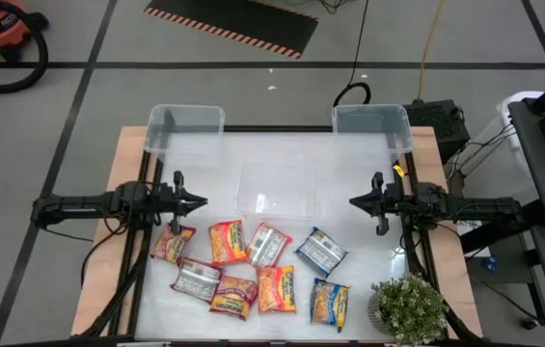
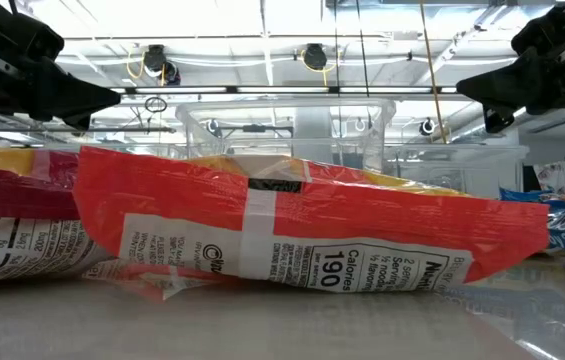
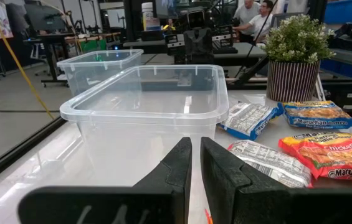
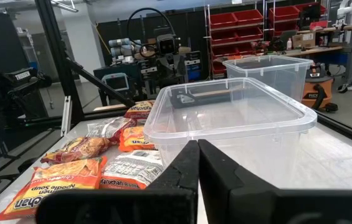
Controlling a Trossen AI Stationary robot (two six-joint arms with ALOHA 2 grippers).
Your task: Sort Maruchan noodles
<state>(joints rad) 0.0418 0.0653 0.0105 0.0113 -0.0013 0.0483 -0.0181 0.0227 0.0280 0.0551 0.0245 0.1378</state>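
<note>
Nearest the low camera lies a red Maruchan packet, flat on the white surface, its back panel facing out. From above, eight Maruchan noodle packets can be counted, bunched along the near edge: four orange-yellow, one red-pink, two silver-grey and one blue-yellow. Several touch or overlap.

Three clear plastic bins stand on the surface: one at the far left corner, one at the far right corner, and one in the middle, just beyond the packets. One potted plant sits at the near right corner.

Left claw hovers left of the middle bin, its fingers nearly together with only a narrow slit, holding nothing. Right claw hovers right of that bin, fingers pressed shut, empty.
</note>
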